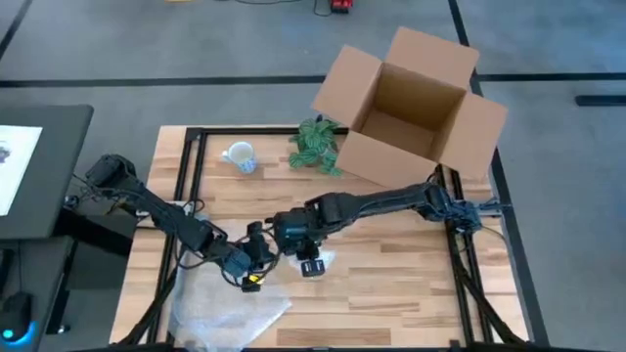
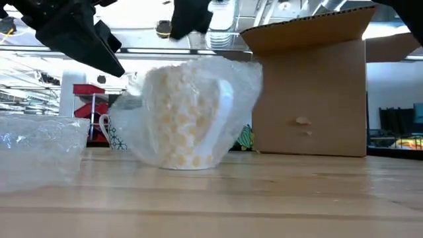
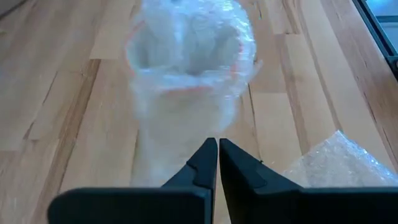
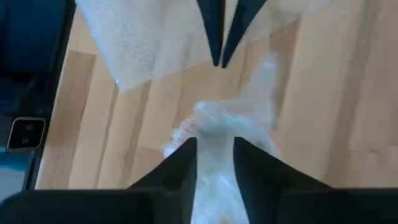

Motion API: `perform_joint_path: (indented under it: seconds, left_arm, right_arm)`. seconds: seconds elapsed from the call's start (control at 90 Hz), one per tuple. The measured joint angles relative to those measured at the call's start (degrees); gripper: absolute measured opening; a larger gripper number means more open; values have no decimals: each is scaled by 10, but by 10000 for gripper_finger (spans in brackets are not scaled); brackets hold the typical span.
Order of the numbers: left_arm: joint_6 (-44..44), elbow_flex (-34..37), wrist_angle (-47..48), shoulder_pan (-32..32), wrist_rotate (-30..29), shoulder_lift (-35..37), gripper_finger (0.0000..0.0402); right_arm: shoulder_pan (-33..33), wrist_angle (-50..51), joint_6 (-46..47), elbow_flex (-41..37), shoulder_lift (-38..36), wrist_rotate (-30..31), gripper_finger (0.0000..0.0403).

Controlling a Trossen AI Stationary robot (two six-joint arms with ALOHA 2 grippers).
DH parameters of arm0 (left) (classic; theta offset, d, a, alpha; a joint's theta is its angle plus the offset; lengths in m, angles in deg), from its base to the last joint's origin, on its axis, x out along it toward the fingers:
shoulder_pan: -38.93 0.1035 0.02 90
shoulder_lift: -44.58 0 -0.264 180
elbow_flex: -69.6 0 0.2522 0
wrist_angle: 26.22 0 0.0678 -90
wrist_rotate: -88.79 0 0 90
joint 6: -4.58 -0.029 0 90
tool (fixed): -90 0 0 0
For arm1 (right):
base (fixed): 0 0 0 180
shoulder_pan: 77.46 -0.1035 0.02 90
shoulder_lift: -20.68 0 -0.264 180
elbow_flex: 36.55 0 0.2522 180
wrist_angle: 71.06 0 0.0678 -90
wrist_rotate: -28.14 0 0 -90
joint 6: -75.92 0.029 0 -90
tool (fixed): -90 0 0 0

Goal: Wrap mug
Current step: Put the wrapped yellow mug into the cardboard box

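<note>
A white mug wrapped in clear bubble wrap (image 2: 188,116) stands upright on its base on the wooden table (image 1: 391,274). It also shows in the left wrist view (image 3: 186,62). My right gripper (image 4: 214,143) hovers right over it, pointing down, fingers a little apart. In the low view that gripper (image 2: 182,33) stays clear of the wrap's top. My left gripper (image 3: 218,144) is shut and empty, a short way to the mug's left (image 1: 252,277).
A loose sheet of bubble wrap (image 1: 225,311) lies at the near left. A bare white mug (image 1: 240,156) and a small green plant (image 1: 315,145) stand at the far side. An open cardboard box (image 1: 411,103) sits at the far right.
</note>
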Motion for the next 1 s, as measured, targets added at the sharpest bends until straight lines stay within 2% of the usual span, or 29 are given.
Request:
perform_joint_path:
  seconds: [0.244, 0.356, 0.456, 0.722, 0.867, 1.0]
  left_arm:
    - [-2, 0, 1, 0, 0, 0, 0]
    - [-4, 0, 1, 1, 0, 0, 0]
    - [-4, 0, 5, 7, 0, 0, 0]
    - [-9, 0, 27, 29, -2, 0, 0]
    - [-14, 0, 27, 41, -3, 0, 0]
    - [-18, 0, 25, 51, -4, 0, 0]
  right_arm:
    - [-55, 105, -131, -12, -26, -1, 146]
    - [-83, 130, -187, -20, -26, 41, 151]
    - [-98, 103, -232, -46, -26, 85, 155]
    - [-106, 16, -305, -97, -27, 116, 198]
    - [-98, -6, -316, -123, -26, 166, 226]
    - [-90, -40, -327, -159, -26, 193, 233]
